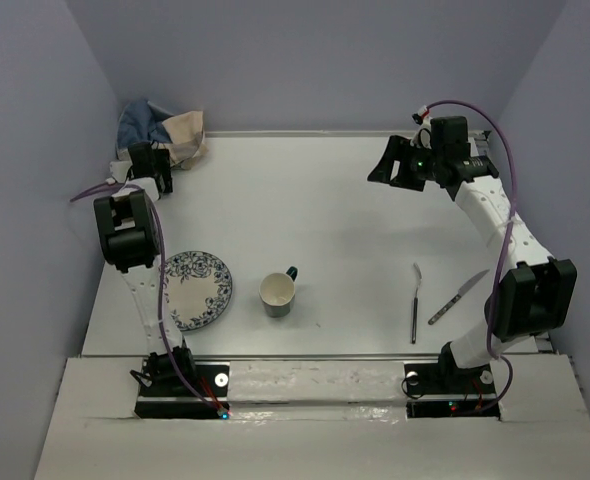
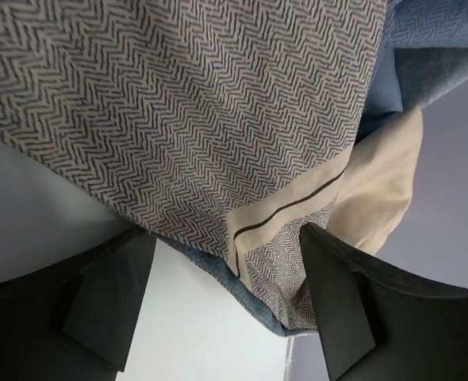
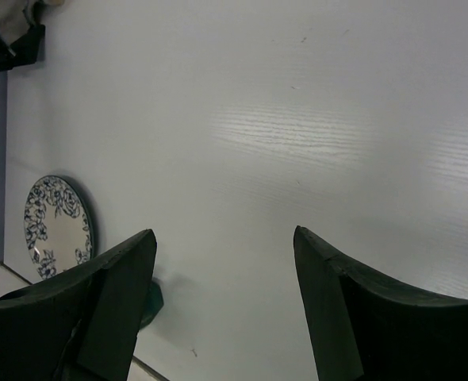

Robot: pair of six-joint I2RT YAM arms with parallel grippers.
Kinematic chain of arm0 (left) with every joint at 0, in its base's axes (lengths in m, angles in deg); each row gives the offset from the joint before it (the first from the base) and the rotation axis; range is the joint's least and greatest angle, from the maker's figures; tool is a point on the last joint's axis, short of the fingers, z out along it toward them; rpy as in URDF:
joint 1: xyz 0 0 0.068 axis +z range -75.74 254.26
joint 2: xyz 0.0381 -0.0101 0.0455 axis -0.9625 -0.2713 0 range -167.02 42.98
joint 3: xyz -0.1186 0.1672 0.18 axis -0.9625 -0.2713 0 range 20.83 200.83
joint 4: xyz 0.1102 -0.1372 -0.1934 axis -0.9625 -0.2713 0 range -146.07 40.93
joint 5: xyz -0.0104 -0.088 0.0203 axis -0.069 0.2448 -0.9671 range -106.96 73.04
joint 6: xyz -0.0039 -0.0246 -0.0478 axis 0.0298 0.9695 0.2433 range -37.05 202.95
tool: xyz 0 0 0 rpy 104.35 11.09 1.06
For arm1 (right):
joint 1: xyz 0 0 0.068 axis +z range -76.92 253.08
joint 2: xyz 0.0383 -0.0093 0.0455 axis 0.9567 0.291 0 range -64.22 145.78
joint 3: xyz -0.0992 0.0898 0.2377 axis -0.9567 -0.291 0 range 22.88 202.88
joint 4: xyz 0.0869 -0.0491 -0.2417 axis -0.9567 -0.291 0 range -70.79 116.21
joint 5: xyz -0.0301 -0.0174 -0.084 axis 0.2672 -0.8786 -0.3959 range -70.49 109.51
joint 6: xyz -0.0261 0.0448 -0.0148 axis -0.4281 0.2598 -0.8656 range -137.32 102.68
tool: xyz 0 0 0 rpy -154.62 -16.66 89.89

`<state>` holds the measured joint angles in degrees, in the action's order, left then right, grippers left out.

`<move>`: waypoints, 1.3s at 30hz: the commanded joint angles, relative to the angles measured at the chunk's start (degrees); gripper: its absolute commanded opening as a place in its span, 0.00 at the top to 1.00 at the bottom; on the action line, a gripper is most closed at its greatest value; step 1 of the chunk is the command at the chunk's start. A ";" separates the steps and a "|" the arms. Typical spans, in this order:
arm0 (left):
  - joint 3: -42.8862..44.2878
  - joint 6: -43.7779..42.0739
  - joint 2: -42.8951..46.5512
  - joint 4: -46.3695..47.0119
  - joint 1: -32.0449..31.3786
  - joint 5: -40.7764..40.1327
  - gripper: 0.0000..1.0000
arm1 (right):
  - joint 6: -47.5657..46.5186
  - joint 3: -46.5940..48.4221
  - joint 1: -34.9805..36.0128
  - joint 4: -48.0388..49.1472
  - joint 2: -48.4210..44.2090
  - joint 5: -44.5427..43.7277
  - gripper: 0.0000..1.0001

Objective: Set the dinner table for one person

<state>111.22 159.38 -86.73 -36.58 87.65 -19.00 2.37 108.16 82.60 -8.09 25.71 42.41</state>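
A: Where is the dinner table [image 1: 325,200]?
B: It fills the middle of the top view, a plain matte white-grey top, far bigger than anything on it.
A: What lies on it?
B: Near the front left there is 1 blue-patterned plate [image 1: 197,290]. Just right of it, not touching, 1 cup [image 1: 278,293] stands upright with its dark handle turned to the far right. Well off to the right lie 2 pieces of cutlery: a dark-handled utensil [image 1: 415,300], too small to name, and a knife [image 1: 458,297] angled beside it, apart from it.
A: And the far left corner?
B: A crumpled blue-and-beige cloth mat [image 1: 165,128] is heaped there.
A: The left gripper?
B: The left gripper [image 2: 224,238] is at that heap with its fingers spread. The herringbone cloth hangs right in front, its lower edge dipping between them, but neither finger pinches it.
A: The right gripper?
B: The right gripper [image 3: 222,234] hangs above bare table at the far right, jaws wide apart, nothing between them.
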 commanded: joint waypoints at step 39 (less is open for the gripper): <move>48.74 -21.58 20.72 -8.80 -32.54 15.76 1.00 | 3.88 17.73 1.12 8.73 4.99 3.12 0.04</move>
<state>156.49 135.31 -68.15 -48.45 57.50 -5.12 6.41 122.98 83.30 -1.58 30.80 45.86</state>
